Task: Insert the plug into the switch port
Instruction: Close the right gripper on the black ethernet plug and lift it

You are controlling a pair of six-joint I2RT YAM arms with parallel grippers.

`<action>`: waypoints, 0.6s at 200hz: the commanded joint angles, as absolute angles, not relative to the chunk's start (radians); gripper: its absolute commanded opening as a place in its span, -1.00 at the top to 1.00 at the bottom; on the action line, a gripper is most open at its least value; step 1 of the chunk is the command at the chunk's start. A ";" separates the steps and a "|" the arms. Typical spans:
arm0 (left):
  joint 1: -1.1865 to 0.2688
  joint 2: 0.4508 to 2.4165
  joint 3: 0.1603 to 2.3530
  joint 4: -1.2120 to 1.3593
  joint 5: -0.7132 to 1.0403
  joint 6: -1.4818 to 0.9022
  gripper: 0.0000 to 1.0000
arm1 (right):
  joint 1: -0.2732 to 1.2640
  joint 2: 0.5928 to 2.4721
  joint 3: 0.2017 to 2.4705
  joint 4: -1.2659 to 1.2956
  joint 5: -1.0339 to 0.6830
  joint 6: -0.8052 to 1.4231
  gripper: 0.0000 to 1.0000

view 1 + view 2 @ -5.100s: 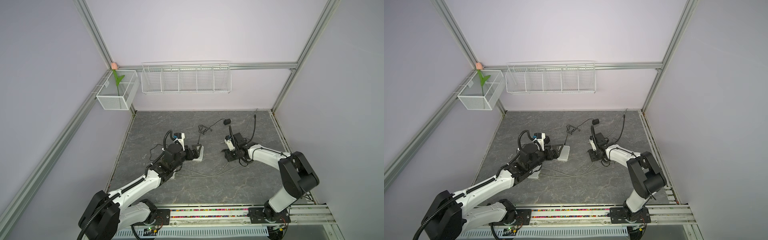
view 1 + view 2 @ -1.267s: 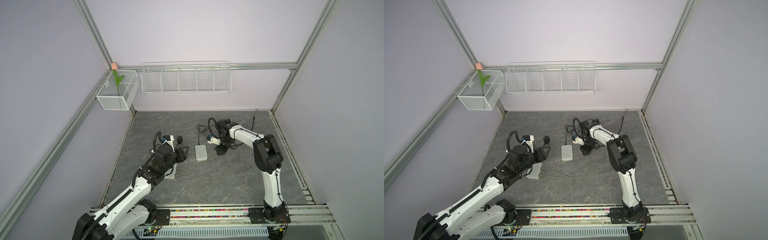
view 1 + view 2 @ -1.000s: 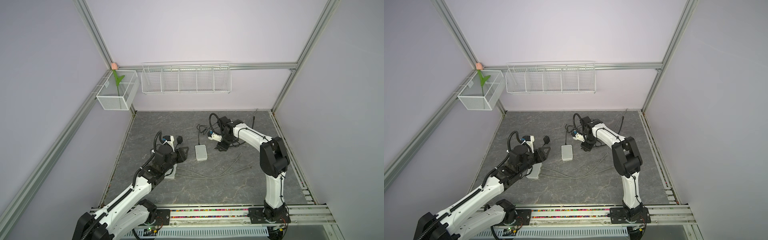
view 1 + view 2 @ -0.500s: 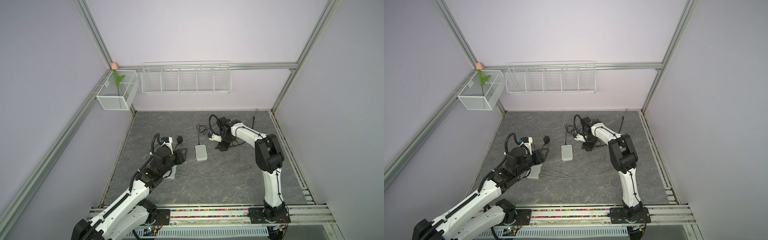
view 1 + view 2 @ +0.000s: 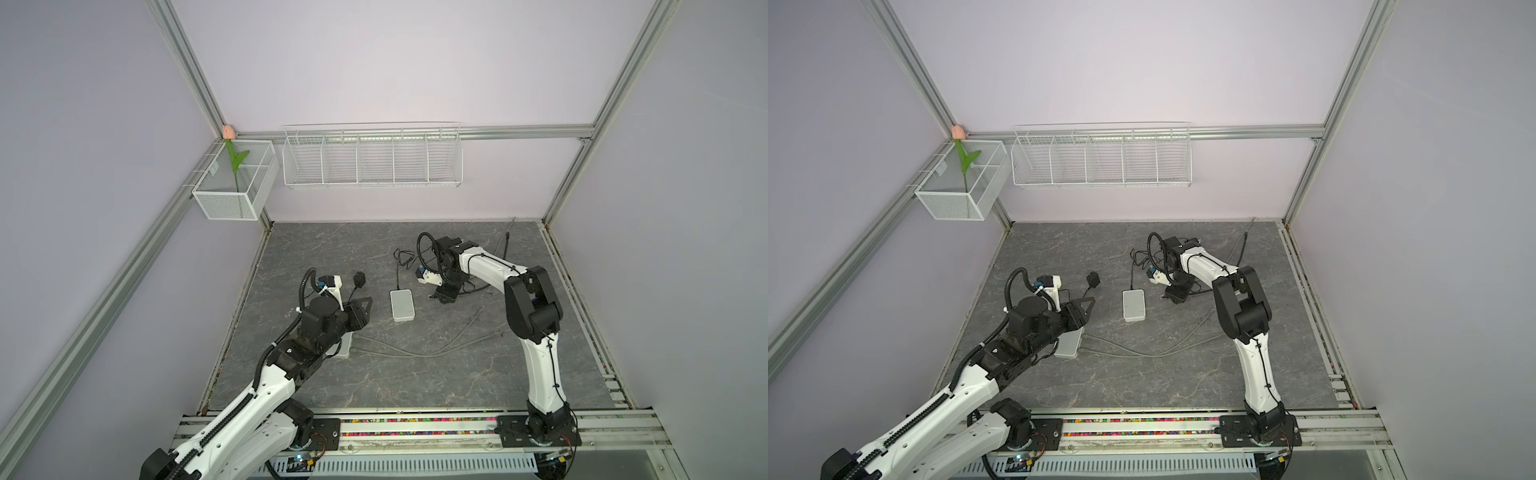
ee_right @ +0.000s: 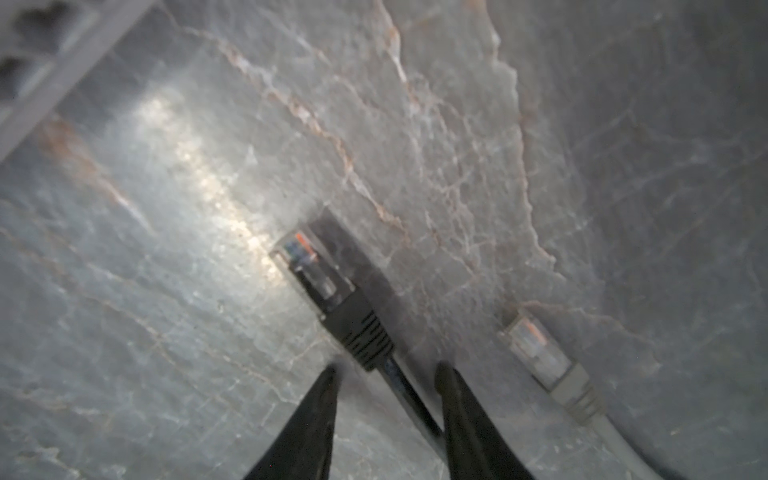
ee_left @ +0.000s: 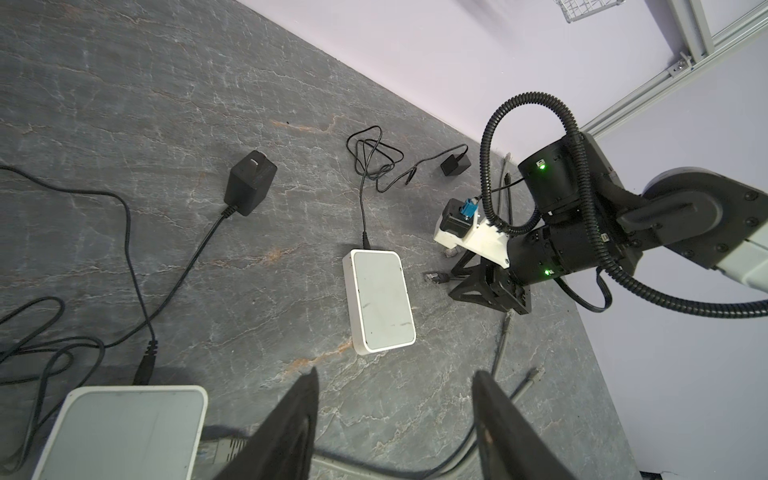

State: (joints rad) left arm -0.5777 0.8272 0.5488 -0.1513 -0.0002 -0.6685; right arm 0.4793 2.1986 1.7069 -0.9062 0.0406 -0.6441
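Grey marbled surface (image 5: pixel 415 374) spans the lower middle of both top views. On it, the white rectangular plastic switch (image 5: pixel 402 305) lies between the left end effector (image 5: pixel 362 311) and the right end effector (image 5: pixel 441 297).

Left wrist view: the left end effector (image 7: pixel 395 399) is spread and empty, with the switch ahead of its tips.

Right wrist view: the right end effector (image 6: pixel 386 382) is spread astride a black cable (image 6: pixel 409 399) without pinching it. The black clear-tipped network plug (image 6: pixel 332 291) lies just beyond its tips, flat on the surface and not in the switch.

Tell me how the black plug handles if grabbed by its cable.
Probably light: the black plug is small beside the right gripper. Its thin cable looks floppy, so gripped there the plug would likely droop and swing. The ribbed boot seems stiffer.
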 commanded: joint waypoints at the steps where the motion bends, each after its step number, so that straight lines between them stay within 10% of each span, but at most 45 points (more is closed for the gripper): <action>1: -0.575 0.812 0.548 -0.166 -0.010 -0.657 -0.16 | 0.484 2.240 1.721 -0.934 0.012 -0.623 0.27; 44: -0.575 0.801 0.539 -0.166 -0.016 -0.659 -0.15 | 0.501 2.222 1.680 -0.920 -0.003 -0.486 0.86; 120: -0.576 0.845 0.503 -0.088 0.030 -0.676 -0.13 | 0.571 2.053 1.433 -0.724 -0.055 -0.346 0.86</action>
